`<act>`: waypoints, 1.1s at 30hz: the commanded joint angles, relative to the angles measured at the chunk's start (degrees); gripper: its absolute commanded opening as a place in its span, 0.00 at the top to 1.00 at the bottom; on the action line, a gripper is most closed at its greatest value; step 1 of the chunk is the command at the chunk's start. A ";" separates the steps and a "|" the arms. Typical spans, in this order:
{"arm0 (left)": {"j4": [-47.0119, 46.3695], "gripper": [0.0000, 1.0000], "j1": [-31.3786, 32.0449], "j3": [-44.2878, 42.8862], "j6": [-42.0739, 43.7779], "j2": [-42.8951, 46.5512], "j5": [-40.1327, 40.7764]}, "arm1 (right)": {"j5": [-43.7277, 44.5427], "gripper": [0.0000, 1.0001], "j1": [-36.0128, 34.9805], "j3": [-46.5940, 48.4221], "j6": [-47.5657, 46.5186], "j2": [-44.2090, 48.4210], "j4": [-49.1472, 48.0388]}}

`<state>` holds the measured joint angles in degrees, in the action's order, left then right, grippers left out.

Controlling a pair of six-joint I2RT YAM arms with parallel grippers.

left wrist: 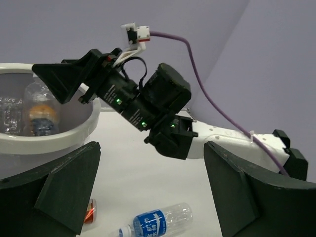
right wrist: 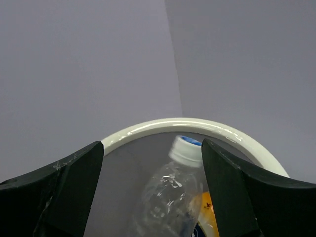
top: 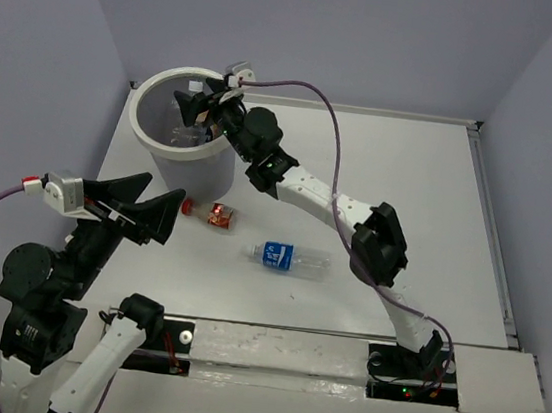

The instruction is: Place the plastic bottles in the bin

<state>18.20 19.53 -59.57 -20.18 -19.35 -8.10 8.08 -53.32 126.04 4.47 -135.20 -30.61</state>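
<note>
White table (top: 410, 183): matte top, seen between and beneath the jaws of the left gripper (left wrist: 150, 190). Lilac-grey walls (top: 328, 32) on three sides. A vertical wall corner (right wrist: 173, 59) stands above the gap in the jaws of the right gripper (right wrist: 152, 144). Metal rail (top: 494, 233) on the table's edge, well right of both jaws. White mounting strip (top: 278, 353) along the near edge.

Bright, even, soft light from overhead; violet cast on walls. Only faint shadows under my arms on the table (top: 416, 214). Glare streak along rim of the bin (right wrist: 197, 128). Rt wrist view: my fingers (right wrist: 54, 192) close-up, a bit soft; no motion blur.
</note>
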 commanded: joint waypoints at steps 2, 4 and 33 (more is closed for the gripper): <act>-3.69 0.05 0.25 0.42 0.41 -1.74 -3.94 | -1.22 0.14 -0.38 -9.56 3.00 17.12 -11.83; -4.04 0.05 0.25 0.68 -0.91 -2.35 -5.95 | -0.87 0.15 -0.38 -15.63 2.56 21.18 -11.93; -7.47 0.01 41.55 -0.37 25.01 -50.05 8.36 | 34.72 0.35 2.43 -95.80 34.20 115.64 51.08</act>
<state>11.05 60.93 -56.90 -4.60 -64.38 -3.88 33.50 -51.33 29.08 34.52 -28.73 10.28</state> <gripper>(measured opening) 0.989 0.566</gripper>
